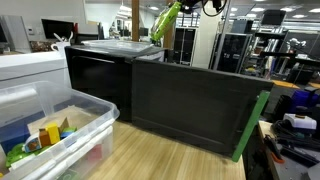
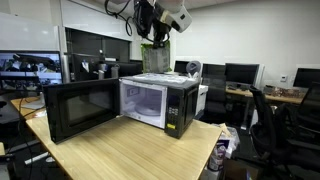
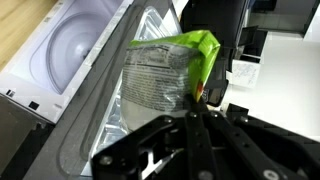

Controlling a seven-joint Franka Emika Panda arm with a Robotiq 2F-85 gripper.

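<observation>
Light wooden table (image 2: 130,150), lower frame. Black microwave oven (image 2: 182,105), centre of an exterior view, its door swung open to the left. Clear plastic storage bin (image 1: 70,125), lower left. Green-topped clear plastic bag (image 3: 160,80), hanging over the microwave's roof, upper centre. Black pincer (image 3: 197,105), clamped shut on the bag's green edge.

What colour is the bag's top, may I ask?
The bag has a bright green top; clearest in wrist view.

Above the microwave (image 2: 165,105), we cannot read the blurred print on the bag (image 3: 155,80); in an exterior view the door (image 1: 190,105) hides its inside.
</observation>
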